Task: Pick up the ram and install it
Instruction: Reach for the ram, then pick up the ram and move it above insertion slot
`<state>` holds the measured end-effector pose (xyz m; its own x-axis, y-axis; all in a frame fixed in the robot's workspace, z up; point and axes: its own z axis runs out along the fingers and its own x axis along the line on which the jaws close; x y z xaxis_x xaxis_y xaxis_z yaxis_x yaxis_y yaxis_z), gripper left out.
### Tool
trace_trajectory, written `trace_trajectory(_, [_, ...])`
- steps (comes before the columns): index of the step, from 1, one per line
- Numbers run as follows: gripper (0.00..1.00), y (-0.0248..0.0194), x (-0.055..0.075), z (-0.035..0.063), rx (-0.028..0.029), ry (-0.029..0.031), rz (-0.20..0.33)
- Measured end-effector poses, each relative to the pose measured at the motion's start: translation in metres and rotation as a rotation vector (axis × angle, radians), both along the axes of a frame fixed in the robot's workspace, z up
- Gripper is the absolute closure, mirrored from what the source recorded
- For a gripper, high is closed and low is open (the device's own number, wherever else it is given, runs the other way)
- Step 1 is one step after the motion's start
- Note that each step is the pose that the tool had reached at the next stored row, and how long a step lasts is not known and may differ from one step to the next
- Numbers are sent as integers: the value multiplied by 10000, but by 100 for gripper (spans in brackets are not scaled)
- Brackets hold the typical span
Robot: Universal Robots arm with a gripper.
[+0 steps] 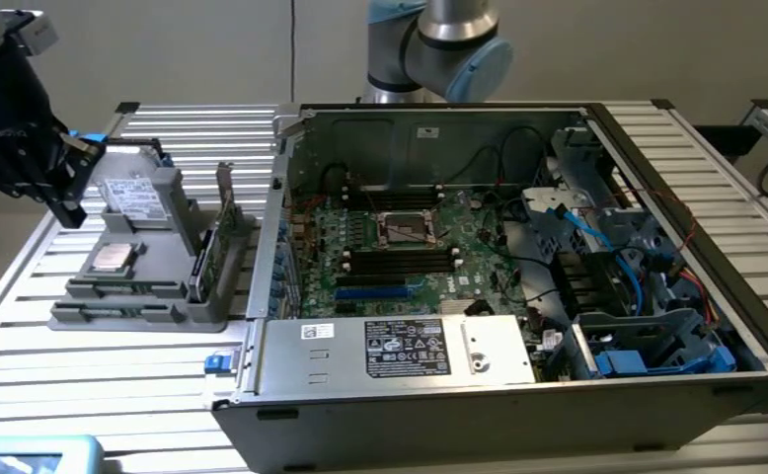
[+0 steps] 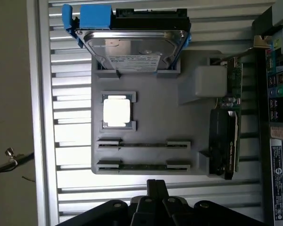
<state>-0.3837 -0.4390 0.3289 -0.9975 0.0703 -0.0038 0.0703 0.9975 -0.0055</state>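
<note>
Drawn narrow, all but together, with nothing held: so the dark fingers [image 2: 151,189] of the black gripper [image 2: 155,187], hanging clear above a grey plastic holder tray [image 2: 155,106] and touching none of it. Nearest below, standing on edge in a clipped slot of that tray, the ram [image 2: 142,165], a long thin green stick seen edge-on, with seemingly a second one in the slot just beside. Further out on the same tray, a square silver processor chip [image 2: 117,113], a silver hard drive in a blue carrier [image 2: 134,47], and a green expansion card with a black cooler [image 2: 226,136] upright along one side.

Judged as the approach before the pick: nothing lifted, nothing installed. Calls for spreading the fingers, squaring them across the thin edge of the stick, and gripping between the two end clips. Little room for error with the neighbouring slot so near.

Underneath, a slatted aluminium table [image 1: 95,375]. On the exterior view's right of the tray, just beside it, an open black computer case [image 1: 490,434] lying on its side, with a green motherboard [image 1: 470,232] and long black memory slots [image 1: 398,259] inside. Behind, a plain pale wall [image 1: 199,49].
</note>
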Motion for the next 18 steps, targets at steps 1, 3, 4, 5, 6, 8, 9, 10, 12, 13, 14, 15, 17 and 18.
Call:
trace_trajectory(1, [89,0,-24,-6,-52,0,0])
trace_trajectory(3, [89,0,-40,-11,-106,0,0])
trace_trajectory(4, [89,0,-40,-11,-106,0,0])
trace_trajectory(5, [89,0,-40,-11,-107,0,1])
trace_trajectory(6, [89,0,-40,-11,-108,0,1])
trace_trajectory(8, [89,0,-41,-11,-107,0,1])
trace_trajectory(9, [89,0,-41,-11,-107,0,0])
trace_trajectory(10, [89,0,-41,-11,-107,0,0])
trace_trajectory(12, [89,0,-41,-11,-108,0,0])
trace_trajectory(13, [89,0,-41,-11,-107,0,0])
trace_trajectory(14, [89,0,-41,-11,-107,0,0])
trace_trajectory(15, [89,1,-48,-11,-108,-3,3])
trace_trajectory(17, [89,5,-48,-12,-107,-8,235])
trace_trajectory(18, [89,5,-47,-12,-107,-9,415])
